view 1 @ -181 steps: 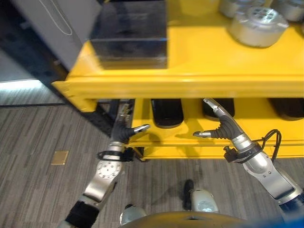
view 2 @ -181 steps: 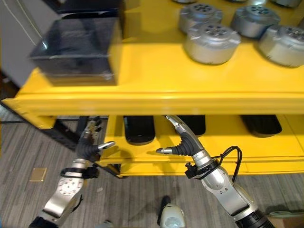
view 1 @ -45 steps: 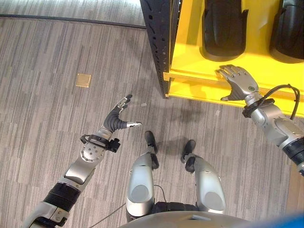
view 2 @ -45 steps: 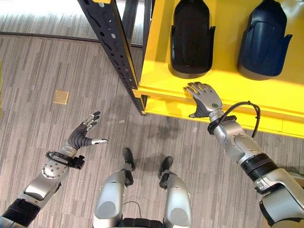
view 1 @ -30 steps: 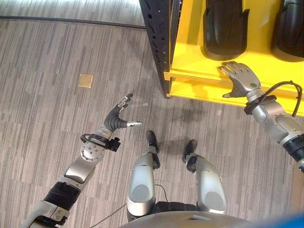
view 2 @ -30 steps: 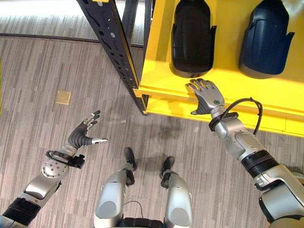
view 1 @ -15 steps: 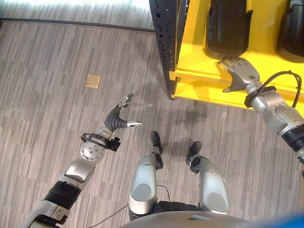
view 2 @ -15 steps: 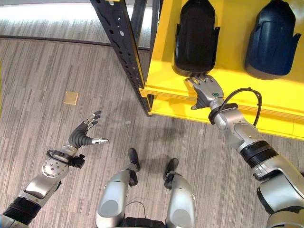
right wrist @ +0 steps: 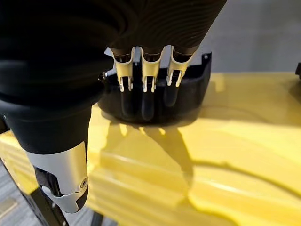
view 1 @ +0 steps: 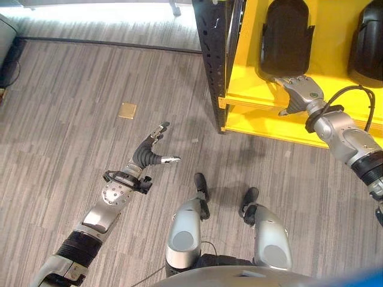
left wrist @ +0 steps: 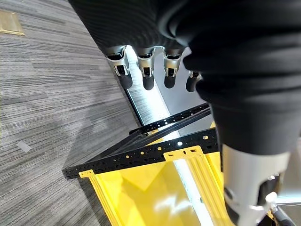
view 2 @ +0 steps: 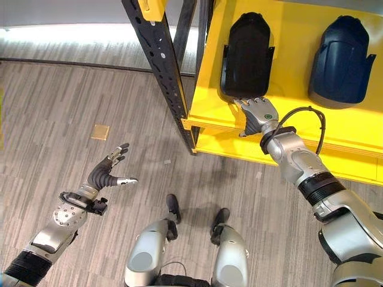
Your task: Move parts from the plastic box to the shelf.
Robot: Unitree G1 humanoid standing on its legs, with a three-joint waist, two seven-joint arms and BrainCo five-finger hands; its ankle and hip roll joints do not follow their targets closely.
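A black moulded part (view 2: 248, 54) lies on the lower yellow shelf (view 2: 209, 110), with a dark blue one (view 2: 341, 54) to its right. My right hand (view 2: 257, 113) is open, palm down over the shelf's front. Its straight fingers (right wrist: 146, 80) reach the near end of the black part (right wrist: 188, 94); I cannot tell whether they touch it. My left hand (view 1: 146, 156) hovers open and holds nothing, above the floor well left of the shelf, and its fingers (left wrist: 146, 70) are straight in the left wrist view.
A black perforated upright (view 1: 209, 54) stands at the shelf's left corner, between my two hands. A small brass plate (view 1: 127, 110) is set in the grey striped floor to the left. The shelf's front lip (view 1: 257, 122) runs below my right hand.
The camera has shifted. My right hand has come down and across until its fingertips reach the black part. The left hand keeps its open pose.
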